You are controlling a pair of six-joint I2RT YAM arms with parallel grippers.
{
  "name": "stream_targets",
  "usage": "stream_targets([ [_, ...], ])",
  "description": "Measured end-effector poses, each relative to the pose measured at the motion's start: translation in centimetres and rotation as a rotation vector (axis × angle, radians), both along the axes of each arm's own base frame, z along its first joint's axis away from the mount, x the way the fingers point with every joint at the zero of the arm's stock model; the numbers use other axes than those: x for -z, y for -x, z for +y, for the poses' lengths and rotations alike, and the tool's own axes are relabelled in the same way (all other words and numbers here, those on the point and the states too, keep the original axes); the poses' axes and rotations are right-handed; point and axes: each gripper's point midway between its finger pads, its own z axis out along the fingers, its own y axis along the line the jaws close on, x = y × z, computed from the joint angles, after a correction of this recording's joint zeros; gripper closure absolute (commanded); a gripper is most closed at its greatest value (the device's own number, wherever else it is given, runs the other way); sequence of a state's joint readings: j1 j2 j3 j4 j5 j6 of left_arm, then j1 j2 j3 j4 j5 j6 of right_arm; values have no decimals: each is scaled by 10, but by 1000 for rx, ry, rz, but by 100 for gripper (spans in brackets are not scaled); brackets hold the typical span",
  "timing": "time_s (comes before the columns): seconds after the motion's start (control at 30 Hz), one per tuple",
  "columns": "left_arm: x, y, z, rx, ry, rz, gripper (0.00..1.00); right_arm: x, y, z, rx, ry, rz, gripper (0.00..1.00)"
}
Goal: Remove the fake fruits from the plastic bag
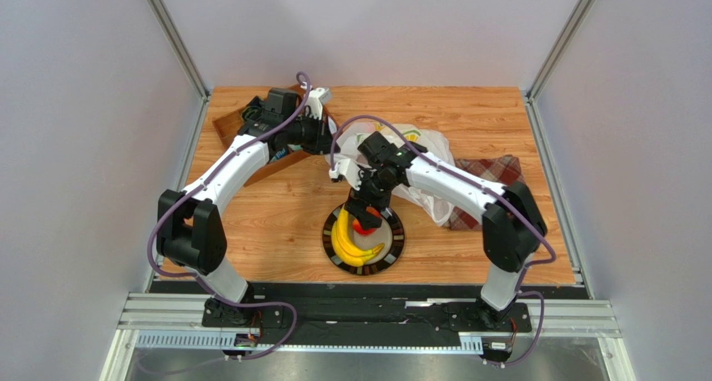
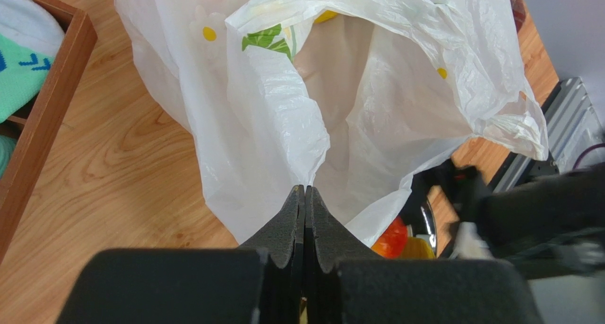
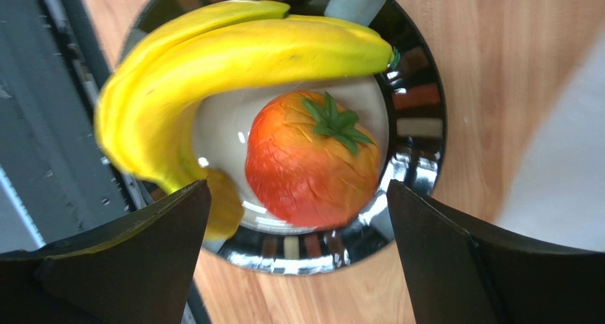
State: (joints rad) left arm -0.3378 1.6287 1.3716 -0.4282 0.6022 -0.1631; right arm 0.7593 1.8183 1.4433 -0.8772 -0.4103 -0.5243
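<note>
On the plate [image 3: 419, 125] nearest you, bananas [image 3: 234, 51] touch a red fruit [image 3: 312, 168]; your right end effector [image 3: 298, 196] hangs released above them. Farther back, your left end effector [image 2: 304, 196] is clenched on the bag [image 2: 398, 104] edge, with the bag on the table [image 1: 276, 214].

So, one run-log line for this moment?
left gripper: shut on plastic bag | right gripper: open over plate | bananas, red fruit: on plate

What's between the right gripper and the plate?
The red-orange fruit, resting on the plate beside the bananas, below the open right gripper; right wrist view.
</note>
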Motion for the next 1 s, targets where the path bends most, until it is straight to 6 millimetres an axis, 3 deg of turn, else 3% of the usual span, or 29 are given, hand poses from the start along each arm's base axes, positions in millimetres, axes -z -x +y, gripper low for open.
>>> stream_targets([
  [0.13, 9, 3, 1, 0, -6, 18, 100, -63, -1, -18, 23, -101, -91, 6],
  [0.27, 11, 6, 0, 11, 0, 26, 100, -130, -24, -45, 115, -233, -215, 15],
  [0.37, 10, 7, -1, 17, 4, 28, 100, -146, -46, -57, 175, -259, -267, 19],
  [0.43, 10, 8, -1, 21, 7, 30, 100, -139, -59, -56, 190, -246, -264, 24],
  [0.7, 10, 13, -2, 39, 11, 39, 100, -56, -117, -64, 156, -67, -212, 53],
  [1.0, -5, 18, -1, 53, 23, 3, 100, -19, -178, -78, 117, 34, -231, 53],
])
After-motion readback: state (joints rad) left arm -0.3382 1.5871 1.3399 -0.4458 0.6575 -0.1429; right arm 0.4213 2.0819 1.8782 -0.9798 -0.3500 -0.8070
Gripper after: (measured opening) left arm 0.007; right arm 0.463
